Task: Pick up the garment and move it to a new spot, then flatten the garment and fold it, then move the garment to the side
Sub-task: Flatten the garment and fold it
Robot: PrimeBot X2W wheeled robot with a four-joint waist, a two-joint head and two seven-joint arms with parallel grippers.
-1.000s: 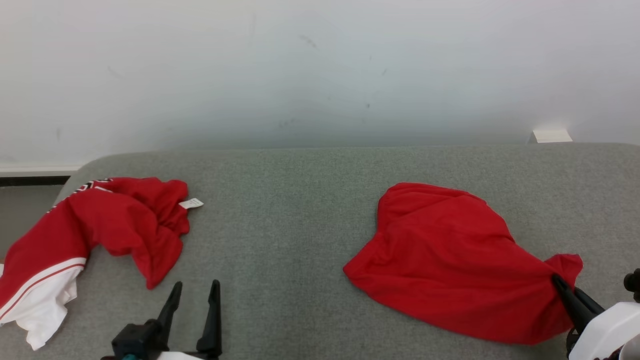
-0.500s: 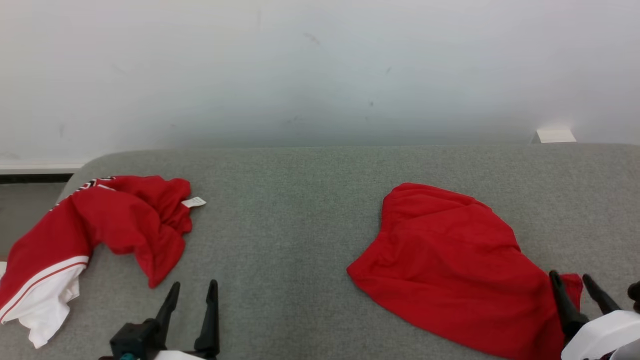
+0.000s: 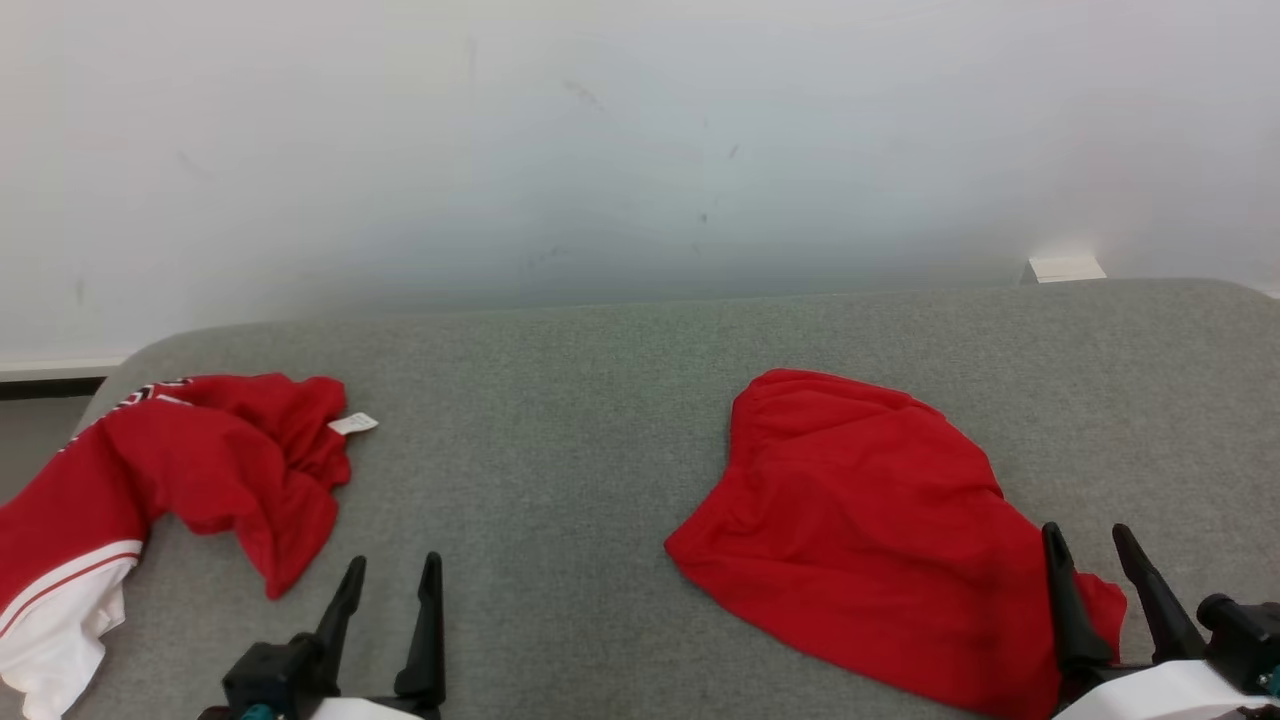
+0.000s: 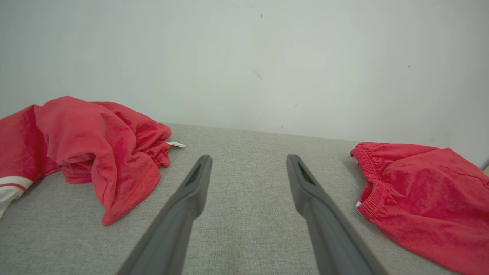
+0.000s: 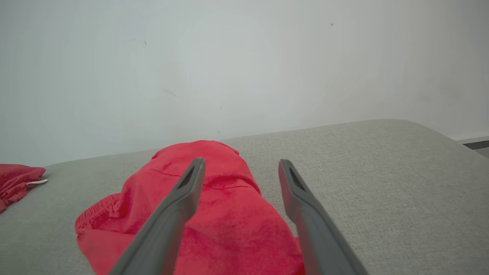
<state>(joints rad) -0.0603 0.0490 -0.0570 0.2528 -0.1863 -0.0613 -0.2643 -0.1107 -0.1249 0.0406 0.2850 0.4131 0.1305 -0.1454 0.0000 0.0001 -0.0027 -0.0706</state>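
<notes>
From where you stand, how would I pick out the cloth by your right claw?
On the grey cushion against the white wall, look right, close by the right gripper. That garment is plain red and fairly flat; the crumpled cloth far left has white trim.

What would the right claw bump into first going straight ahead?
That depends on the height of the open right claw, which is unclear. The red garment lies ahead of it, then the grey surface; if the claw skims over both, the white wall comes next.

A soft grey top (image 3: 560,400) with round corners is seen in front of a plain white wall (image 3: 600,150). Small dark marks (image 3: 703,217) are seen on the wall.
</notes>
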